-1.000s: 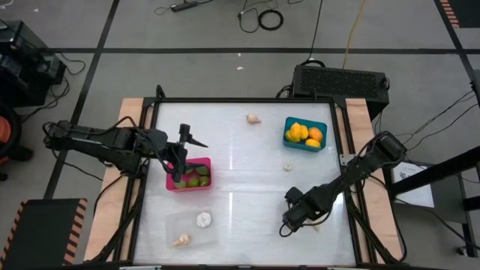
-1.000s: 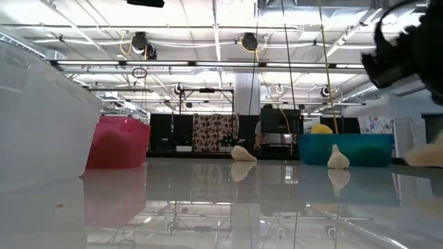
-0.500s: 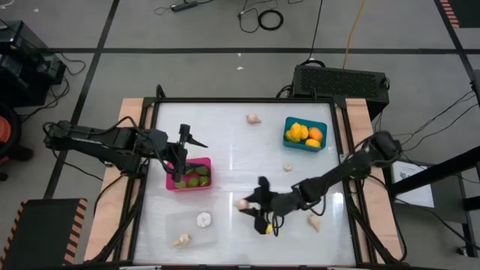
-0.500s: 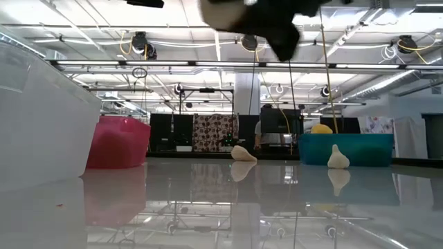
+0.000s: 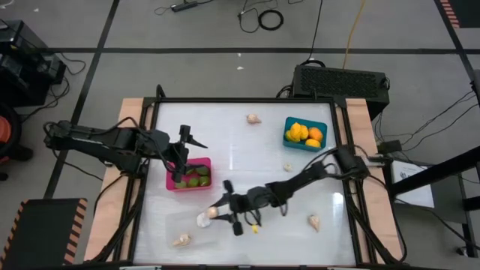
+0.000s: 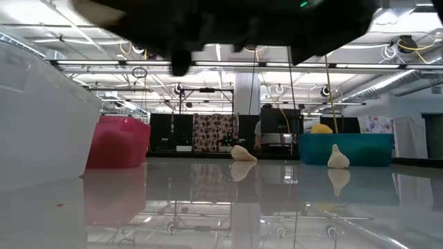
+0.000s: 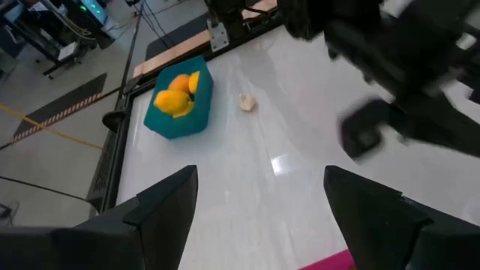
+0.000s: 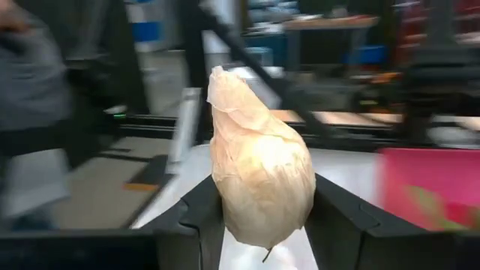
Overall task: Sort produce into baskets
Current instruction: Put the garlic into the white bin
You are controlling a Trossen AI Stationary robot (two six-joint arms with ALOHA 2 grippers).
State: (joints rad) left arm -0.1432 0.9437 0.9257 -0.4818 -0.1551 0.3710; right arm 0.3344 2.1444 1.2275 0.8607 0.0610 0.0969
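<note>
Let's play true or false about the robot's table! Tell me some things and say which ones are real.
1. The right gripper holds a garlic bulb. True.
2. The teal basket holds green fruits. False: it holds yellow-orange fruits.
3. The left gripper is over the pink basket. True.
4. The pink basket has garlic in it. False: it holds green fruits.
5. The clear basket already holds garlic bulbs. True.

The right pincer [image 5: 223,213] holds what looks like a garlic bulb [image 5: 213,212] beside the clear basket [image 5: 174,223].
</note>
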